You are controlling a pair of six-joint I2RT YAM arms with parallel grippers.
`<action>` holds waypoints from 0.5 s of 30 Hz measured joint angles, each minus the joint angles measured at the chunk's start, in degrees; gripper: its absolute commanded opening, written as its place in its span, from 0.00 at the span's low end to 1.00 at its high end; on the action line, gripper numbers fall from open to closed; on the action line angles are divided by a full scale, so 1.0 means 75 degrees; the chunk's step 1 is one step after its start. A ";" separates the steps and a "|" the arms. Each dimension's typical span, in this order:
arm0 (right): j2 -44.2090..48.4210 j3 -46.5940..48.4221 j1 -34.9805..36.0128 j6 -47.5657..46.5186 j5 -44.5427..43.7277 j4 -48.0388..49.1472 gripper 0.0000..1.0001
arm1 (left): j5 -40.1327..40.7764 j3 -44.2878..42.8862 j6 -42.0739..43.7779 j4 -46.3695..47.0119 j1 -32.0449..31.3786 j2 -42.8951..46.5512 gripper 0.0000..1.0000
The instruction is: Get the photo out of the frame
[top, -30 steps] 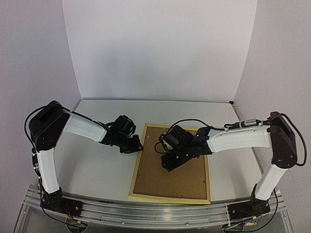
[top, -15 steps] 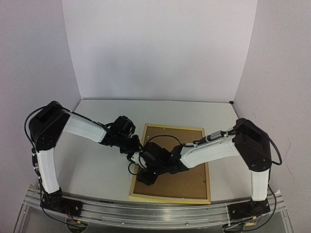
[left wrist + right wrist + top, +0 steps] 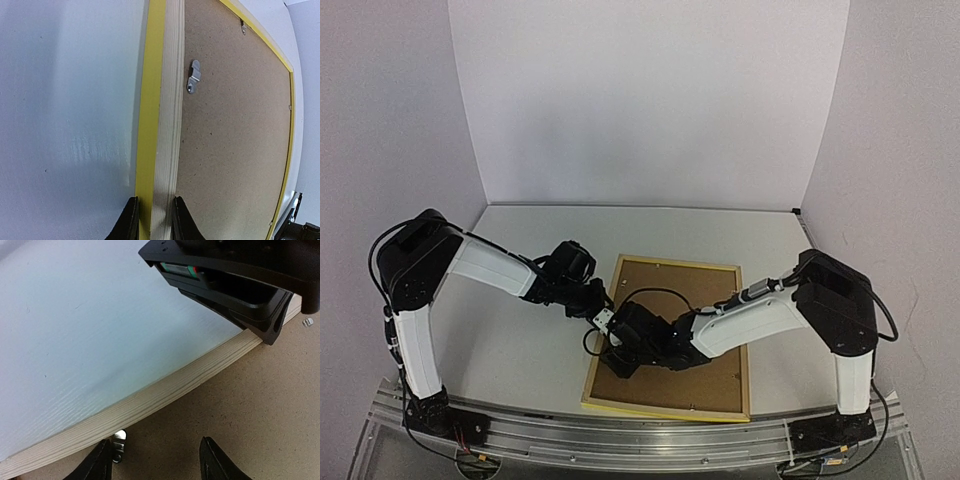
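Tabletop holds the frame (back up), left gripper clamping its edge

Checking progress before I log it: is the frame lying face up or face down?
Face down. The frame shows its pale wood back, and the brown backing with a metal tab faces up.

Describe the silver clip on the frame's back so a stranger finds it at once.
Find the yellow frame lying back-up on the table, brown backing board showing. Follow the pale wood rail the left tool pinches; the clip sits on the board beside it. It is bright silver, the same size as the other edge tabs.
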State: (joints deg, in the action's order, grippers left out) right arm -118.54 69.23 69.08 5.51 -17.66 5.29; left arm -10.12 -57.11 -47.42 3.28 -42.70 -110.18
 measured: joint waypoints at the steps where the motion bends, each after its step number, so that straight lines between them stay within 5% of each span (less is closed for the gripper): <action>1: -0.0026 -0.0040 0.0008 0.0132 -0.0087 0.0147 0.55 | 0.0029 0.0039 -0.0041 0.0045 0.0000 0.0014 0.00; 9: -0.0337 -0.0040 0.0129 0.1086 -0.0638 0.0919 0.49 | 0.0191 0.0235 -0.0152 0.0218 0.0087 0.0112 0.00; 15: -0.0542 0.0073 -0.0008 0.2180 -0.2340 0.0836 0.47 | 0.0104 0.0431 -0.0506 0.0222 0.0007 0.0268 0.00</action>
State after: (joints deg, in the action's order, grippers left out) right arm -122.60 69.78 69.02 21.86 -35.21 11.56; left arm -9.34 -53.87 -51.21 4.95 -42.64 -108.16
